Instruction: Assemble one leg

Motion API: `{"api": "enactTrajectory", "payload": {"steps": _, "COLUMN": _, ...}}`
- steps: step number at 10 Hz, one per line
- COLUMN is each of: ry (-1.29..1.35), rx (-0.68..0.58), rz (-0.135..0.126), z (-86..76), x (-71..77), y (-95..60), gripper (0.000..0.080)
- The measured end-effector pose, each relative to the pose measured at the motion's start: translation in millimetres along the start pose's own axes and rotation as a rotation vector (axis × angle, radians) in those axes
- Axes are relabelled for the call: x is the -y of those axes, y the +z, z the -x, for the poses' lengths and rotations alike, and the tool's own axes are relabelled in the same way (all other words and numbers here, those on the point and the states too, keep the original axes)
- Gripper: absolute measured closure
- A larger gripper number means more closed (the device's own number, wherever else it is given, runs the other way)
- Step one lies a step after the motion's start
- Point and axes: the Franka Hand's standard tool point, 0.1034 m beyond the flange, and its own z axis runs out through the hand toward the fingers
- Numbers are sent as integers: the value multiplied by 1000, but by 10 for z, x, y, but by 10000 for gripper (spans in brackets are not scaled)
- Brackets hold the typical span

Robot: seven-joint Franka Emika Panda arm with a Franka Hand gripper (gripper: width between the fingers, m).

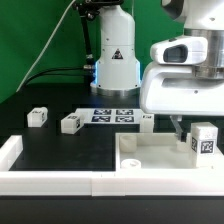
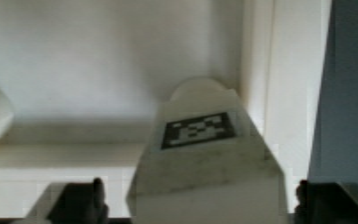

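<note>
Leg (image 1: pixel 204 141) stands upright on the white panel (image 1: pixel 150 158) at the exterior view's right, its long axis vertical, tag facing outward. Directly above it hangs the hand (image 1: pixel 186 124); in the wrist view the leg (image 2: pixel 201 150) sits between the wide-spread fingers (image 2: pixel 78 200), seemingly untouched. Three spare legs (image 1: pixel 72 122) lie well apart on the black surface (image 1: pixel 60 148).
</note>
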Motion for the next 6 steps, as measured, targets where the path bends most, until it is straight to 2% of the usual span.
{"api": "enactTrajectory", "payload": {"steps": 1, "ry": 26, "rx": 0, "rz": -1, "z": 0, "x": 2, "y": 1, "gripper": 508}}
{"api": "enactTrajectory", "payload": {"steps": 3, "ry": 55, "rx": 0, "rz": 0, "z": 1, "x": -2, "y": 4, "gripper": 508}}
{"api": "enactTrajectory", "payload": {"steps": 4, "ry": 211, "rx": 7, "rz": -1, "z": 5, "x": -1, "y": 3, "gripper": 508}}
{"api": "enactTrajectory", "payload": {"steps": 6, "ry": 536, "rx": 34, "rz": 15, "z": -3, "x": -24, "y": 17, "gripper": 508}}
